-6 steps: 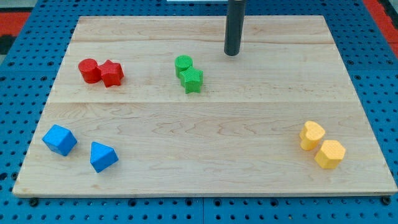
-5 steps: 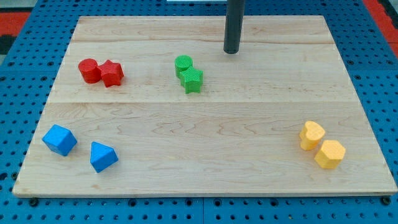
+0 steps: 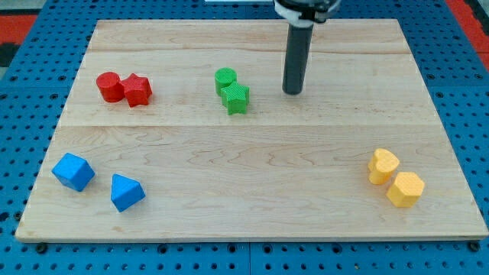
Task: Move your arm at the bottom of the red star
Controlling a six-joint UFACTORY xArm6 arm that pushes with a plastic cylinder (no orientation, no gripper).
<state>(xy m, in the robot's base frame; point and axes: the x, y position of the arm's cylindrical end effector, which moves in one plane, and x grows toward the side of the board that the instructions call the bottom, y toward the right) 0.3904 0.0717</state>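
The red star (image 3: 138, 90) lies at the board's upper left, touching a red cylinder (image 3: 109, 86) on its left. My tip (image 3: 293, 92) rests on the board far to the star's right, just right of the green pair. The dark rod rises from it toward the view's top.
A green cylinder (image 3: 225, 78) and a green star-like block (image 3: 236, 99) sit together between my tip and the red star. Two blue blocks (image 3: 73, 171) (image 3: 126, 192) lie at the lower left. Two yellow blocks (image 3: 383, 166) (image 3: 405, 189) lie at the lower right. The wooden board (image 3: 252, 221) sits on a blue pegboard.
My tip has moved toward the view's bottom and slightly right, from near the board's top edge to level with the green blocks. No block has moved.
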